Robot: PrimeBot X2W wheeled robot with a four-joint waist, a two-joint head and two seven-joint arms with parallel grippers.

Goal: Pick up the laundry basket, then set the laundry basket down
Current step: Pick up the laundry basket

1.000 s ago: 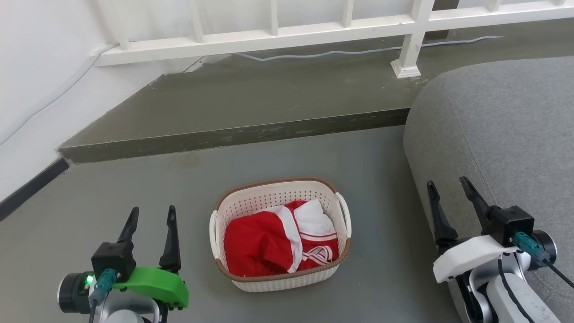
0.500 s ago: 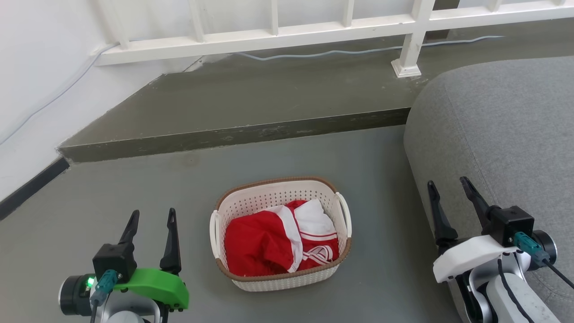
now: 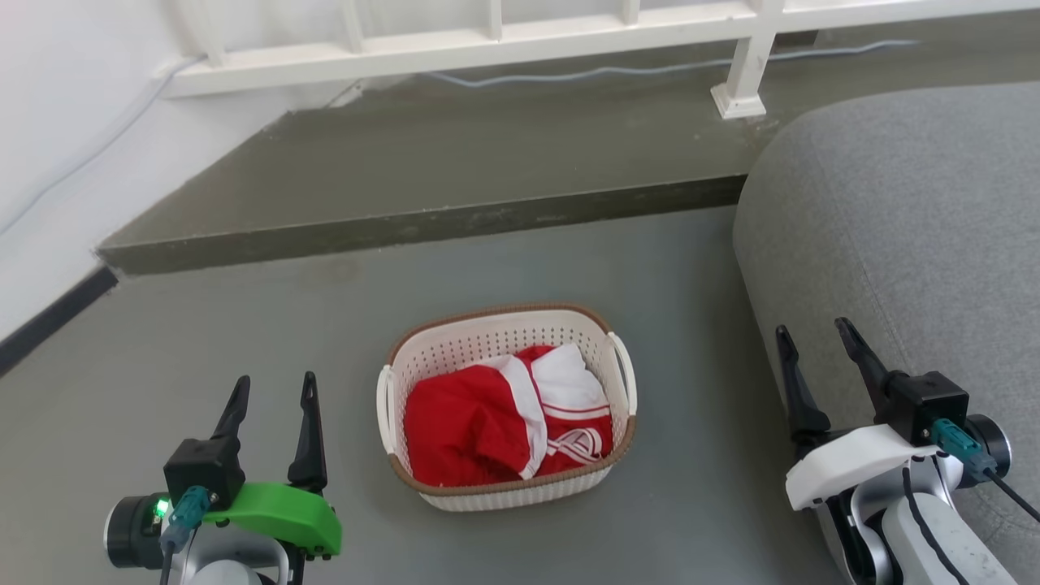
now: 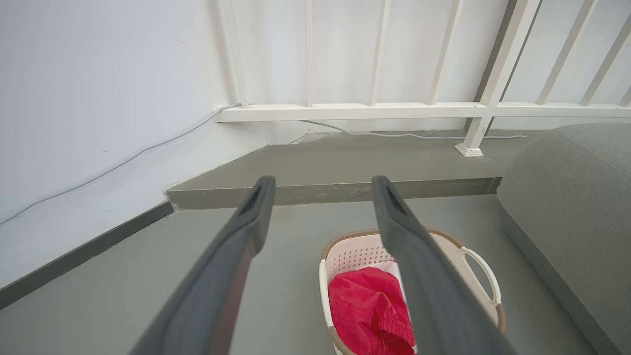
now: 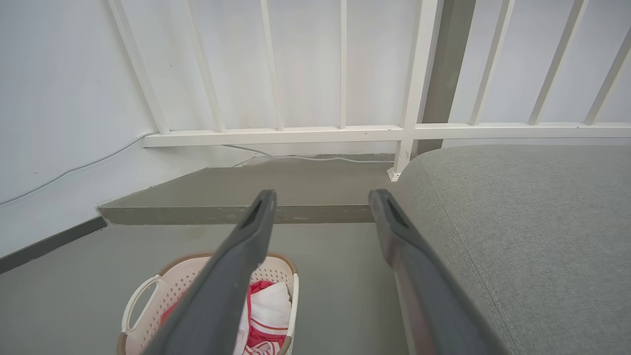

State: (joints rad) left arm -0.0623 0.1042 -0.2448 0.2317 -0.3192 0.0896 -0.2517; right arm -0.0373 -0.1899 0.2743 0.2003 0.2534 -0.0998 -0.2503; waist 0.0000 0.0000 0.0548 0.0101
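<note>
The laundry basket (image 3: 496, 345), cream-white and perforated with a brown rim and two white side handles, sits on the grey floor between my arms. It holds red and white clothes (image 3: 504, 422). My left gripper (image 3: 272, 390) stands open to the basket's left, apart from it. My right gripper (image 3: 812, 340) stands open to its right, in front of the grey sofa. The left wrist view shows the laundry basket (image 4: 352, 254) below my right finger. In the right wrist view the laundry basket (image 5: 170, 291) lies at the lower left, partly behind my left finger.
A grey sofa (image 3: 902, 236) fills the right side. A raised concrete step (image 3: 422, 231) runs across behind the basket, with a white railing (image 3: 504, 57) and a cable beyond it. A white wall (image 3: 57, 162) with a dark skirting closes the left.
The whole head view has shifted slightly, so the basket and step appear a little higher in the picture. Both grippers keep their places and stay open.
</note>
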